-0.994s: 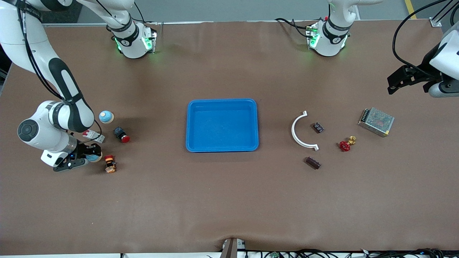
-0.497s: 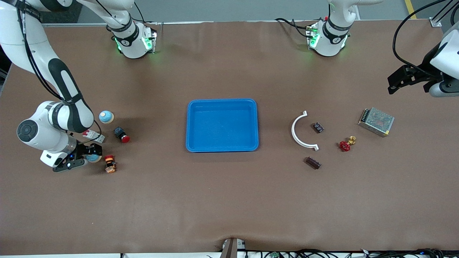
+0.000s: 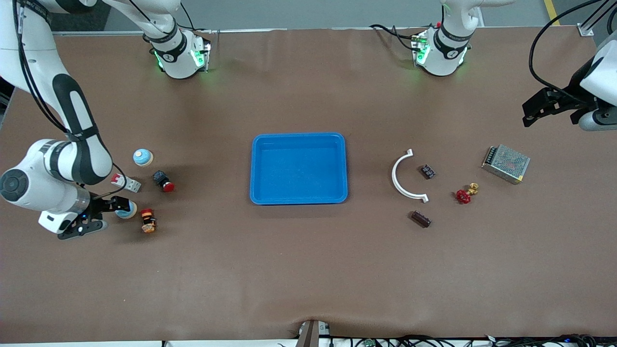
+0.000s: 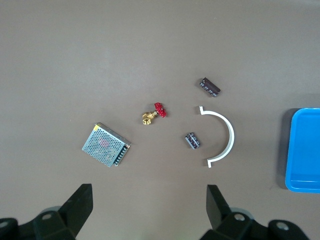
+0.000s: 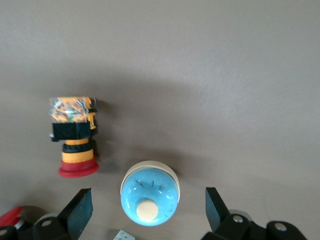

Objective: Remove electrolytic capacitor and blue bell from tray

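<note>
Looking across the table [image 3: 299,270], you have the widest bare stretch along the edge nearest the front camera, plus open brown surface on each side of the blue tray [image 3: 299,200], which sits at the middle with nothing in it. Toward the left arm's end, the metal mesh box [image 3: 505,164] lies closest to the table's end, well apart from the tray; the white curved bracket [image 3: 399,180] lies between the tray and the box, with a small dark part [image 3: 427,171] just beside its open side, a red-handled brass valve [image 3: 464,193] near it, and the capacitor [image 3: 421,219], a dark cylinder on its side, nearer the front camera than the bracket. The left gripper [image 4: 150,200] waits up over the table's end by the mesh box, its fingers spread wide and holding nothing. Toward the right arm's end you have a tight cluster: one blue-domed bell [image 3: 143,157] stands farther from the camera, a black button with a red cap [image 3: 163,181] and a red and white block [image 3: 125,182] lie beside it, and an orange, black and red button [image 3: 148,220] lies nearer. The right gripper [image 5: 149,207] is low over the second blue bell [image 5: 149,197], fingers spread to each side with a gap showing, not gripping.
</note>
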Robot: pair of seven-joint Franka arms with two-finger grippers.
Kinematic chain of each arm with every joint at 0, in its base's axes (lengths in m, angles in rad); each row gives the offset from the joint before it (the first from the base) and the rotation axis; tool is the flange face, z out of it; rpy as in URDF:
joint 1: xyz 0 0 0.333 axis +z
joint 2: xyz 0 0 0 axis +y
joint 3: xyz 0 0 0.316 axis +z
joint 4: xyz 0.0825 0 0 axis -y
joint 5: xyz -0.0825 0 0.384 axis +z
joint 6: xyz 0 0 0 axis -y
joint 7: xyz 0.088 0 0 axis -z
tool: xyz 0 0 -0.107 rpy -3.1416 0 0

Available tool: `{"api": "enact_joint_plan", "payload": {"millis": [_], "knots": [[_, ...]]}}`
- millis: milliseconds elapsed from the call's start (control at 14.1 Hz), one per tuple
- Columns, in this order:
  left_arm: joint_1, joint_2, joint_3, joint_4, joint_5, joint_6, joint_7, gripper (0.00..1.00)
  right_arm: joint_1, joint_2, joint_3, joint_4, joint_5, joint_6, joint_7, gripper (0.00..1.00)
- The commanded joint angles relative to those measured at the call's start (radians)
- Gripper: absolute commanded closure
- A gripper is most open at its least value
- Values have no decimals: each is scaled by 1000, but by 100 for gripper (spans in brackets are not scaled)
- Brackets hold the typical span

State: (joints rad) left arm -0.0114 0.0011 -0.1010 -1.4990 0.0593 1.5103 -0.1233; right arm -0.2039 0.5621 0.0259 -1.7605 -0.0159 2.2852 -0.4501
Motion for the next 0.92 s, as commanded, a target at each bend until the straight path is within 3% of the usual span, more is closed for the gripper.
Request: {"api": "enact_joint_plan", "payload": {"millis": [0, 355, 852], "knots": [[-1, -12, 6, 3, -15, -12, 16, 0, 1, -85, 5, 25, 14, -126, 85, 0], [1, -15, 7, 16, -10, -12, 16, 0, 34, -203, 5, 173, 11, -449, 247, 0], [2, -21, 10, 16, -15, -25, 13, 0, 113, -422, 6, 165, 5, -552, 544, 0]]}}
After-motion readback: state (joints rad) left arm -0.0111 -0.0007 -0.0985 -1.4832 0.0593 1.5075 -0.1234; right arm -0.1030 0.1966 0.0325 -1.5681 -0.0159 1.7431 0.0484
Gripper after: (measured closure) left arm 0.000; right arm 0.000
